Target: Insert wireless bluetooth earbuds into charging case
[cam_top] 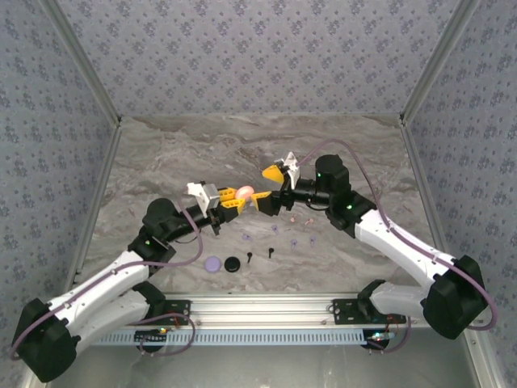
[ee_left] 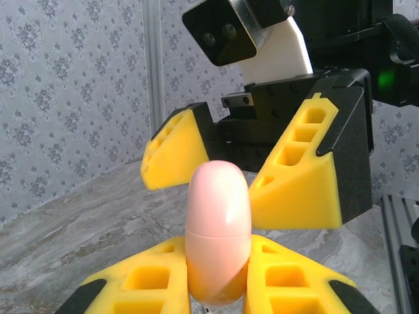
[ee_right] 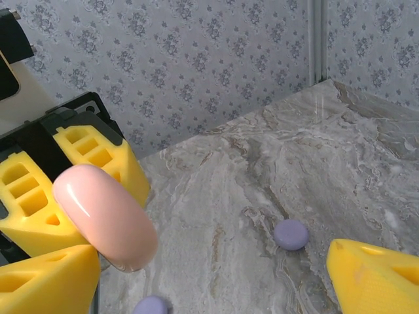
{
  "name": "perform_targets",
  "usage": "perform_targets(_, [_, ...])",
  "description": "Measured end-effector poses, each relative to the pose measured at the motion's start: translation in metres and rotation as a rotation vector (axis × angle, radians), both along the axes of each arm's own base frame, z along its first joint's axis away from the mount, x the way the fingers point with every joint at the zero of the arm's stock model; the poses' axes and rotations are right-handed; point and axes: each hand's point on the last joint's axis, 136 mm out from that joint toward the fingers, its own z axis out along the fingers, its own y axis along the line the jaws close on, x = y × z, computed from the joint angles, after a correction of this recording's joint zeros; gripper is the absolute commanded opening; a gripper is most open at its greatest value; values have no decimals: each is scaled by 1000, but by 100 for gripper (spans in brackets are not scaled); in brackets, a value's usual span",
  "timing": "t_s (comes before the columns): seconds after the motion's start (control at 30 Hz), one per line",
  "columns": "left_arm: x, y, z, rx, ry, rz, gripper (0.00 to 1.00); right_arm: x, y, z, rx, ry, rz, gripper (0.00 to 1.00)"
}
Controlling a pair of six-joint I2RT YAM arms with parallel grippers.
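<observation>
Pink case [ee_left: 218,222], closed, clamped in left jaws; right jaws wide — facing it

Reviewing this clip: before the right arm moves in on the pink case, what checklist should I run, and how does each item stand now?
1. Left gripper shut on the pink case: ok, firmly clamped.
2. Right gripper open: ok, jaws spread wide and facing the case.
3. Case lifted off the table: ok.
4. Case lid open for loading: not ok, the seam is closed.
5. Right gripper clear of the case: cannot tell. One finger sits very close to it in the right wrist view.
6. Pink earbuds on the table: ok, but too small to tell how they lie.
</observation>
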Motion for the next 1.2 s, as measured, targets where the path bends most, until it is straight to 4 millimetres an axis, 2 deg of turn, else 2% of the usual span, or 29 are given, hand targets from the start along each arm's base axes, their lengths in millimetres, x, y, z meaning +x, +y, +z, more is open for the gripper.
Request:
perform_targets(0.4, [-5,-5,-3,16,-8,-31,0,10,2,27,28,-46,-22,91])
perform_targets(0.6, [-4,-6,-8,28,5,-30,0,12,-2,24,16,-30,-34,91])
perform_targets(0.7, [-4,-6,-9,32,11,-29,0,12,-13,26,6,-19,-63,88])
perform_targets(0.8, [-2,-5,-10,32,12,-18,0,14,-32,31,1,4,-128,85])
perform_targets(0.87, [-2,-5,-14,35,20,-16,0,20,-47,26,-17,50,-196,81])
perform_targets(0.93, [-3,-5,-20,41,30,-18,0,28,-60,11,-54,116,-270,76])
perform_targets(1.0, [-5,-6,-26,49,40,-23,0,38,-72,-15,-120,208,-354,72])
perform_targets(1.2, [-7,-7,-28,51,43,-26,0,54,-98,-126,-442,523,-527,65])
